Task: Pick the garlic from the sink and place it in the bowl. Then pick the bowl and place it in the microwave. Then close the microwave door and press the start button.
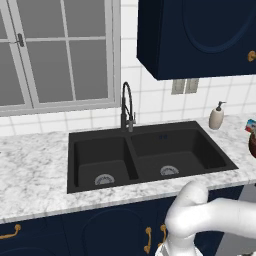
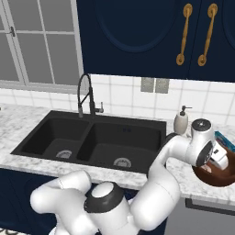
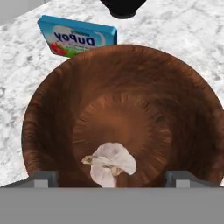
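A: Hand view, item one: bowl, reddish-brown, on the marble counter. Item two: garlic, lying loose on the bowl's floor, on the side nearest the camera. Behind the bowl's far-left rim, a blue carton.

B: Tool state?

A: Gripper: fingertips spread wide, one each side of the garlic, touching nothing.

B: Step in hand?

A: By my reading, garlic placement looks done; the sink holds two drains and no bulb. Next entry: gripping the bowl, which calls for a hold on its rim and keeping it level.

B: Arm pose?

A: Right base view, left to right from the sink: arm bent across the counter, hand pointing down over the bowl, right of the soap dispenser.
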Robot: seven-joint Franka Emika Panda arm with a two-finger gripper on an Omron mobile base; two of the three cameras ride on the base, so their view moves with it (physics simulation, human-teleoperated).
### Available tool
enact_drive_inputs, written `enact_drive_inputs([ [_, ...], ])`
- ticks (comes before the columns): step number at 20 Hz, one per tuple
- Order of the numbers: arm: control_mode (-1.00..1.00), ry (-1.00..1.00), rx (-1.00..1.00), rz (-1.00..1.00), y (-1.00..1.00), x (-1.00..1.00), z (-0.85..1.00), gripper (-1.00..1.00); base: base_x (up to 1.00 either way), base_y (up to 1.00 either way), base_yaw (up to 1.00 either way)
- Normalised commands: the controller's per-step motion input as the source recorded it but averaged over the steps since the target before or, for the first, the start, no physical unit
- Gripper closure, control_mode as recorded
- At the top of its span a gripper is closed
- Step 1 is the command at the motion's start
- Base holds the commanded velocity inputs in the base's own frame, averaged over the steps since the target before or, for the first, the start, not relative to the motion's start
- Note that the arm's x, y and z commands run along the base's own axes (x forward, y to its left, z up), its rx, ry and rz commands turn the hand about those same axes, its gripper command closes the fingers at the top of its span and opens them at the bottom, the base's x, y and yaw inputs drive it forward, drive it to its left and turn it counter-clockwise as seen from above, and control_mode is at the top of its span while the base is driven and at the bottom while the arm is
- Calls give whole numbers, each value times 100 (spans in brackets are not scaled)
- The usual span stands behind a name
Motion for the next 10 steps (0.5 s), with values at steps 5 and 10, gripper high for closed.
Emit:
enact_drive_inputs([
  [5, -100, -7, 0, 9, 47, -24, 56, -100, 0, 0, 0],
  [10, -100, 1, -11, 21, 67, -11, 25, -100, 0, 0, 0],
])
